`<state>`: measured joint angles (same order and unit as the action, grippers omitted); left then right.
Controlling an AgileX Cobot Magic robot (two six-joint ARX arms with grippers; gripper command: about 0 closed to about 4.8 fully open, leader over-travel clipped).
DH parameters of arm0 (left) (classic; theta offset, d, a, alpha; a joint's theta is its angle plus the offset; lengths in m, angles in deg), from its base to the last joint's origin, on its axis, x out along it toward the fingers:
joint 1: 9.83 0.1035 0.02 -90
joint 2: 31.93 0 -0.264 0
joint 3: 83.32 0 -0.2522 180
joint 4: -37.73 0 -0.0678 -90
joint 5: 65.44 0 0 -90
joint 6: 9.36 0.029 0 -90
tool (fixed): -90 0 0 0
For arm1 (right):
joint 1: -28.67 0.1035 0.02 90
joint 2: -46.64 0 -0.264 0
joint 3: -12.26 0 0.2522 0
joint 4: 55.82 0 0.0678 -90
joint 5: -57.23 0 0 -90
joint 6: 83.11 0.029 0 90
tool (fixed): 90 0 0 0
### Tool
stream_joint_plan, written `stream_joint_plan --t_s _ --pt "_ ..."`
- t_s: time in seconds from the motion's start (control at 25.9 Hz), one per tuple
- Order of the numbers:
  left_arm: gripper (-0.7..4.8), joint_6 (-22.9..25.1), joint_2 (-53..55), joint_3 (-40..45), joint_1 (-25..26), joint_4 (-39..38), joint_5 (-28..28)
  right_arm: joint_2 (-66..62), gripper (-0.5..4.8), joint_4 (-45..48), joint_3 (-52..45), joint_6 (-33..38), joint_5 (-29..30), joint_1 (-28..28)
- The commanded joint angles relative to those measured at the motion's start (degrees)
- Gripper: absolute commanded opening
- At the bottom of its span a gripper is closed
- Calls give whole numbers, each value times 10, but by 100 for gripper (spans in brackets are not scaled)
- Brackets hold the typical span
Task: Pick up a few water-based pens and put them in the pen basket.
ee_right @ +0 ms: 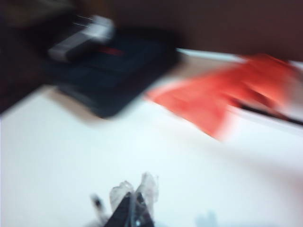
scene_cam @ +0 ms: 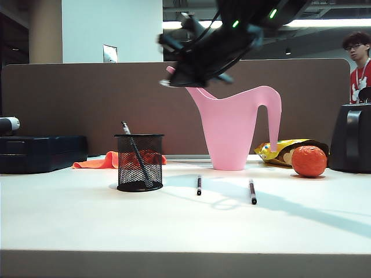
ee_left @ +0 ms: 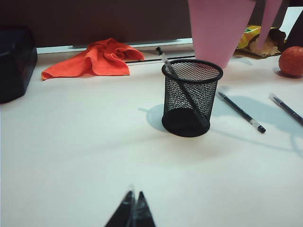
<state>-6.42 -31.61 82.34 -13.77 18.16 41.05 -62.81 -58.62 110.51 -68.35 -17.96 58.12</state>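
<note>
No writing can be read anywhere. The right gripper (scene_cam: 174, 78) hangs high in front of the pink watering can's spout, arm slanting down from the upper right; its wrist view is blurred, but the jaws look pinched together, empty. The left gripper (ee_left: 134, 210) sits low before the basket, clenched. One pen (scene_cam: 135, 153) leans inside the basket; two pens (scene_cam: 199, 185) (scene_cam: 252, 190) lie right of it
</note>
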Motion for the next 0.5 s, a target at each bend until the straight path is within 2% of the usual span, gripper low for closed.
stream_joint_plan --t_s 0.04,0.12,0.27,0.43,0.5 --pt "-4 -2 0 -1 0 6 3 50 -6 -191 3 3 -86 -23" --pt "-4 -2 1 -1 0 6 3 63 -6 -276 3 3 -120 -31" --pt "-4 -2 1 -1 0 5 3 59 -6 -382 2 3 -124 -36" --pt "-4 -2 0 -1 0 5 3 38 -5 -444 2 3 -125 -36" --pt "-4 -2 1 -1 0 5 3 24 34 -471 2 3 -141 -36"
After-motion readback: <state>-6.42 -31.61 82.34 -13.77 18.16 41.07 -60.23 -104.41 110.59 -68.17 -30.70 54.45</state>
